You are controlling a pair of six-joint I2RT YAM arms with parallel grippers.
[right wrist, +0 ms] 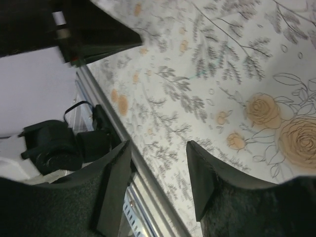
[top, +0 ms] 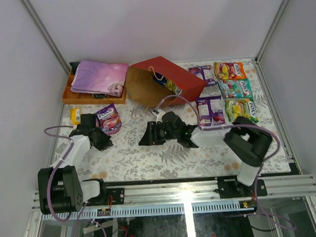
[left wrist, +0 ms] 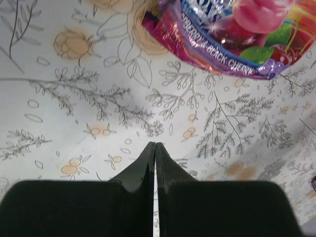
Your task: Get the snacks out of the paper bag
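The red paper bag lies tipped over at the back, its brown mouth facing left with a packet showing inside. Snacks lie on the flowered cloth. Purple packets and orange, green and yellow packs are on the right. One purple cherry packet is on the left. My left gripper is shut on nothing, just short of that packet. My right gripper points left over mid-table, open and empty.
An orange tray holding a folded pink-purple cloth sits at the back left. A small yellow item lies beside the left arm. The metal rail runs along the near edge. Walls enclose three sides.
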